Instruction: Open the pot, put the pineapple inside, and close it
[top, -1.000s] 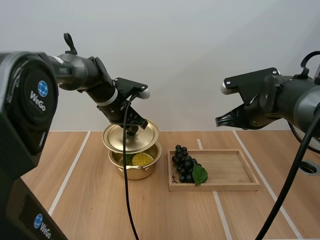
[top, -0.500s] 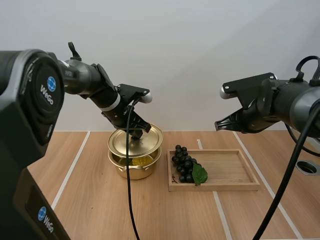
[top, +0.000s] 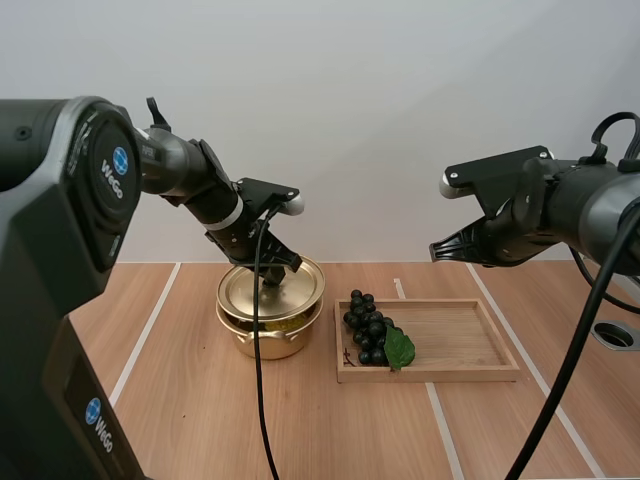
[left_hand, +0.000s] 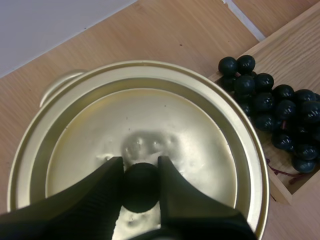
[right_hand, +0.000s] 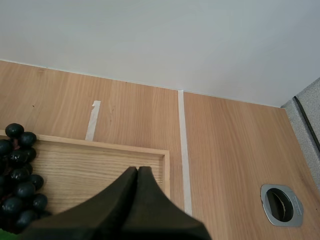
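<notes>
A gold pot (top: 270, 330) stands on the table left of the wooden tray. Its gold lid (top: 271, 286) (left_hand: 145, 145) is held just above the pot's rim, slightly askew, with a yellow fruit showing through a thin gap at the front (top: 272, 322). My left gripper (top: 271, 268) (left_hand: 140, 186) is shut on the lid's black knob (left_hand: 140, 186), pinching it between both fingers. My right gripper (top: 437, 250) (right_hand: 137, 171) hangs high above the tray's right part, shut with nothing in it.
A wooden tray (top: 470, 345) (right_hand: 115, 170) lies right of the pot and holds a bunch of dark grapes (top: 368, 328) (left_hand: 275, 107) (right_hand: 17, 172) with a green leaf (top: 400, 348) at its left end. A round metal hole (right_hand: 281, 203) sits in the table at far right.
My left gripper has carried the lid down and rightwards from a tilted hover to just above the pot, with the yellow fruit still partly showing. The right arm has barely moved.
</notes>
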